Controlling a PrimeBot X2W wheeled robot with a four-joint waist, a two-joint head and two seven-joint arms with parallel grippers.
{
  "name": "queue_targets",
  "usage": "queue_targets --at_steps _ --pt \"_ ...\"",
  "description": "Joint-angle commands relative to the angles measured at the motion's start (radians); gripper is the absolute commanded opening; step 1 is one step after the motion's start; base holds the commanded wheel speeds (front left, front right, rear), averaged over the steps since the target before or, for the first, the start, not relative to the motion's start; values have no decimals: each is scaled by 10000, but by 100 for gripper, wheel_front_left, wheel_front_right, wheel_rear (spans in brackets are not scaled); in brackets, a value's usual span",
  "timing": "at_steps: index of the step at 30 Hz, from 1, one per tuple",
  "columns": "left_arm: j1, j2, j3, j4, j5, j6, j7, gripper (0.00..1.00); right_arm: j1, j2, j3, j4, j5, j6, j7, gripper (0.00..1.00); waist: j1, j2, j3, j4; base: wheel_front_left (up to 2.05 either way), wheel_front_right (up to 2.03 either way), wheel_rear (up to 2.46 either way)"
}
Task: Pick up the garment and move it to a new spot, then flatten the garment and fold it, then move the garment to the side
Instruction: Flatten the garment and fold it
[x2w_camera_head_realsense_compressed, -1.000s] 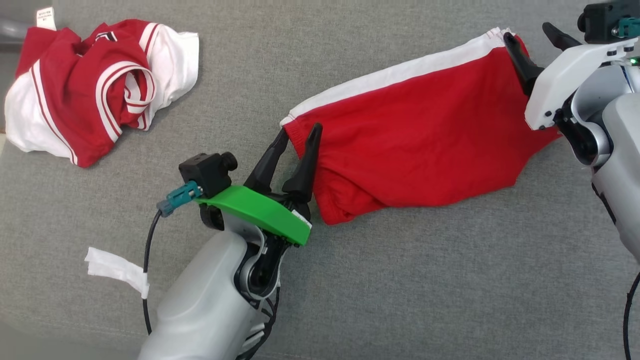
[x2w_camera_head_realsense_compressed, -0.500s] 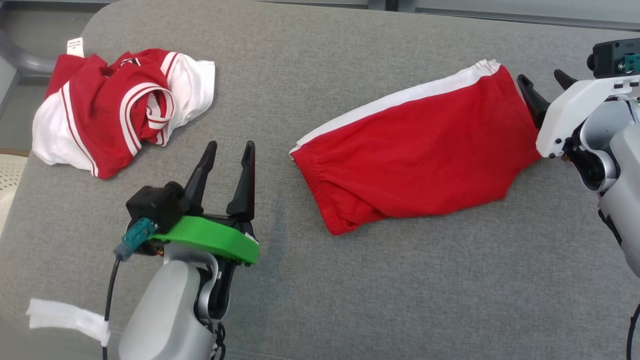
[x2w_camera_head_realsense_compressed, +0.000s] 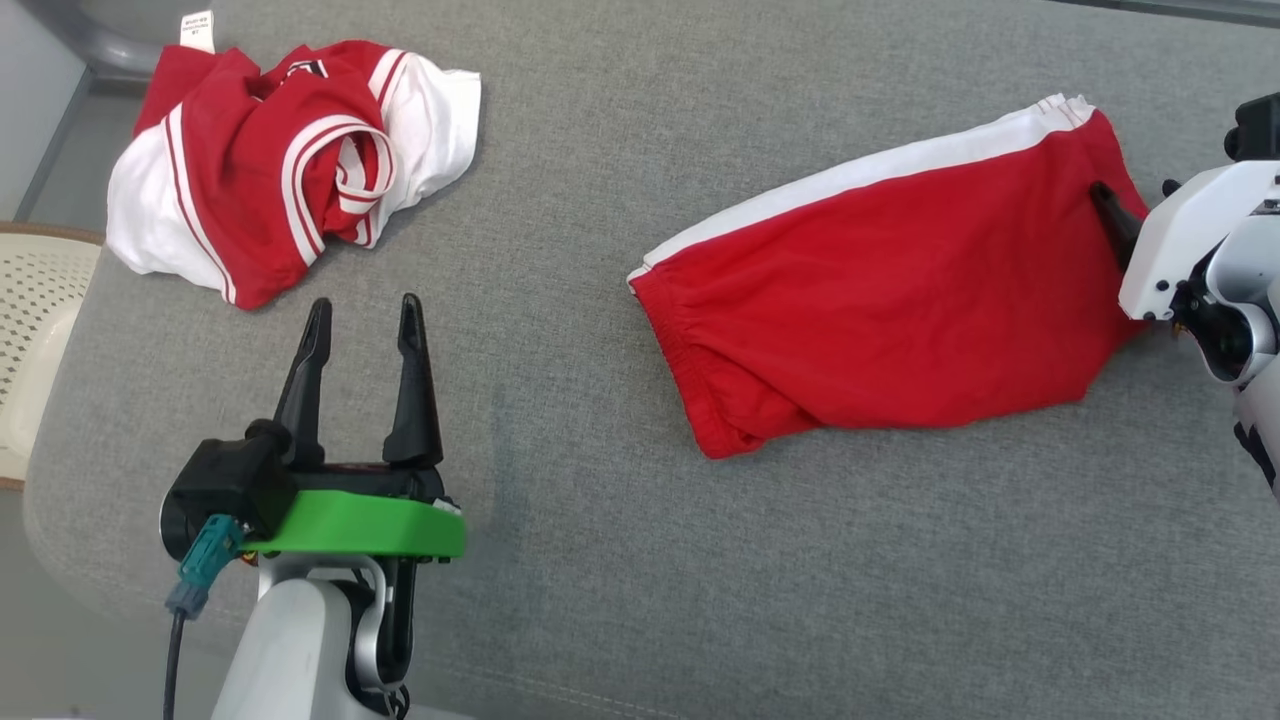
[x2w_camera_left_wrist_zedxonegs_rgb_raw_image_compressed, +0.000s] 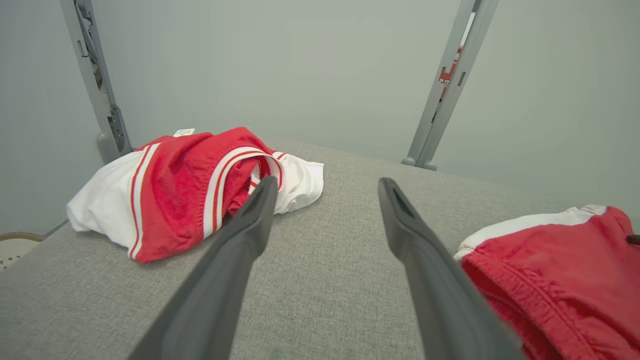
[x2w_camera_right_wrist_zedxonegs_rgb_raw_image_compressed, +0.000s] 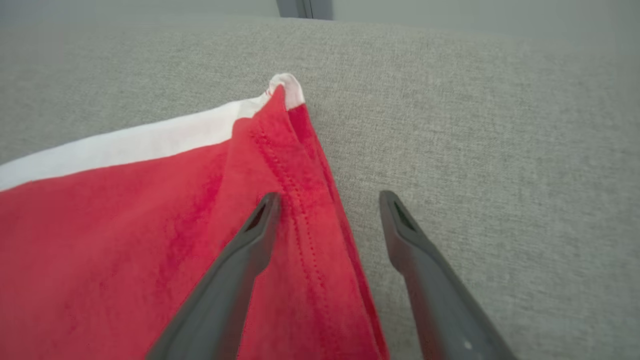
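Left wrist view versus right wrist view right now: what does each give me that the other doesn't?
Left wrist extra: the crumpled red-and-white garment beyond the open left gripper, the elastic waist end of the red shorts, and two grey posts. Right wrist extra: the shorts' stitched hem corner, with the open right gripper straddling its edge. Shared: the red shorts with their white stripe on the grey fabric surface.

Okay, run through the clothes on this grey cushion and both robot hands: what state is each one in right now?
red shorts, lying flat, apparently folded over, white stripe along the far edge.
red and white jersey, crumpled in a heap, unfolded, label sticking out.
left hand, open, empty, over the bare grey cushion between the garments.
right hand, open, straddling the shorts' hem, gripping nothing.
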Motion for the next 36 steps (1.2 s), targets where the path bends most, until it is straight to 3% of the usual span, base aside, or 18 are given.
queue_targets --at_steps 1,5,10,11,12,13,22,36 --pt "196 3 30 -112 78 48 -4 100 -130 17 -48 111 -66 -18 61 100 0 0 238 178 0 0 0" --pt "388 4 72 -371 113 166 -4 100 -72 37 -10 539 -216 -18 397 100 0 0 430 328 0 0 0" --pt "536 3 113 -518 132 197 -4 100 291 605 140 723 136 -1 1089 100 0 0 551 389 0 0 0" --pt "563 3 122 -521 159 194 -4 100 425 710 238 707 185 34 1262 80 0 0 546 376 0 0 0" --pt "577 3 134 -542 164 191 -4 100 534 767 340 675 175 45 1357 35 0 0 539 364 0 0 0" --pt "593 3 132 -562 150 184 -4 100 670 797 455 607 149 46 1393 0 0 0 520 347 0 0 0" --pt "676 4 176 -440 174 6 -4 100 1181 444 632 333 -42 -13 700 0 0 0 188 -16 0 0 0" --pt "790 6 188 -395 396 -211 -5 100 897 -696 -1482 2086 -1961 -23 -2096 0 0 0 -393 -984 0 0 0"
